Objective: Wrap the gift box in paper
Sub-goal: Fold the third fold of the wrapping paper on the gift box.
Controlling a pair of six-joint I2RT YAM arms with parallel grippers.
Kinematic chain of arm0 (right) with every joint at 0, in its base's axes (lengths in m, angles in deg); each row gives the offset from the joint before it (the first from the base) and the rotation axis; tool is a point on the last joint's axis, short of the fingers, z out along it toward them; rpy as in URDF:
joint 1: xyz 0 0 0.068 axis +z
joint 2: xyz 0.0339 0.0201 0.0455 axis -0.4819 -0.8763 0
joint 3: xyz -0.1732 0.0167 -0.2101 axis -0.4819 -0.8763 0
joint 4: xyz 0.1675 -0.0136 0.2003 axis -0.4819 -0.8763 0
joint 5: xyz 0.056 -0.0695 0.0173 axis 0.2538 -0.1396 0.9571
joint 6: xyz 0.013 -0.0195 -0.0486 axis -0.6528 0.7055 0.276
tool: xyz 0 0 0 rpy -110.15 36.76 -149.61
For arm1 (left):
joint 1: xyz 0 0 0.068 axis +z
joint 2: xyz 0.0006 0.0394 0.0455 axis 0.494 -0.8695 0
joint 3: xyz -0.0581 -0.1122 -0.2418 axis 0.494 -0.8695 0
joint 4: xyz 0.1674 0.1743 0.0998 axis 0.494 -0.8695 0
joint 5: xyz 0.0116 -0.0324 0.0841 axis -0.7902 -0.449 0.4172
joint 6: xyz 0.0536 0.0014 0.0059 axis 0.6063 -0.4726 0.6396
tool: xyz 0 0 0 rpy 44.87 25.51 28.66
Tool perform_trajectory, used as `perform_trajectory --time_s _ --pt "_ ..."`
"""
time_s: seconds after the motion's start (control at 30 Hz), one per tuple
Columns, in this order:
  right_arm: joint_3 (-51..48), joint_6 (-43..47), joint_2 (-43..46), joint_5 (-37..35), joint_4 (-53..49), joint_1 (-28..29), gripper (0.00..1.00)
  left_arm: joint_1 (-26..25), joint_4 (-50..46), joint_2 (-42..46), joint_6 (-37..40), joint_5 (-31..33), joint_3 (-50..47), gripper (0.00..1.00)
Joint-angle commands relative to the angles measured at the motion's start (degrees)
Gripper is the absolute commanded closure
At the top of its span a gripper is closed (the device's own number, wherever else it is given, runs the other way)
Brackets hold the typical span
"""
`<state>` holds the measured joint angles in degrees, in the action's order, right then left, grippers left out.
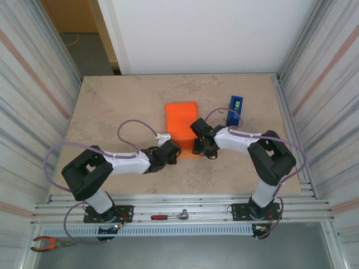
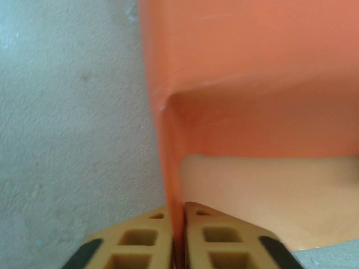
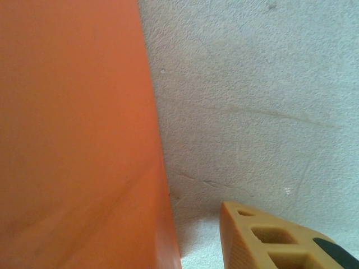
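Left gripper [image 2: 178, 212] is clenched tight, folks: both tan fingers [image 2: 140, 241] are pressed together with the edge of the paper [image 2: 252, 84] nipped between them. The orange sheet rises from the pinch toward twelve o'clock and curls over toward three o'clock like a hood. Under that curl sits a pale cream surface; what it is, I can't tell. Bare table [image 2: 67, 112] lies off at nine o'clock. Over to the right gripper [image 1: 199, 147]: its wrist camera shows one tan finger [image 3: 269, 238] at five o'clock, over the table just beside the paper's edge and not touching it. Orange sheet covers the whole nine-o'clock side. Those jaws are released, not grasping. From above, the paper lies mid-table as a long folded strip running twelve to six, left gripper at its seven-o'clock corner, right gripper at its five-o'clock corner. A blue tape dispenser [image 1: 235, 109] stands at two o'clock of the paper, near but apart. Down at six o'clock on the rail by the arm bases lies a red-handled tool [image 1: 170, 216], with orange-handled pliers [image 1: 49, 242] at eight o'clock.
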<state>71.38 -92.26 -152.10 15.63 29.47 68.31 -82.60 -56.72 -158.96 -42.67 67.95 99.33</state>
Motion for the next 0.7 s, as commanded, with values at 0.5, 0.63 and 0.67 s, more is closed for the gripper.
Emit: perform_trajectory --time_s 0.5,0.63,0.67 --pt "-1.7 0.2 1.6 0.9 0.3 0.8 0.58 -1.0 -9.3 -3.2 -2.1 3.8 5.1 1.00" --pt "-1.6 0.3 1.5 0.9 0.2 0.8 0.58 -1.0 -9.7 -3.3 -2.3 4.1 5.2 0.97" --pt "-1.5 0.3 1.5 1.0 0.2 0.8 0.58 -1.0 -10.4 -3.5 -2.6 4.4 5.4 0.86"
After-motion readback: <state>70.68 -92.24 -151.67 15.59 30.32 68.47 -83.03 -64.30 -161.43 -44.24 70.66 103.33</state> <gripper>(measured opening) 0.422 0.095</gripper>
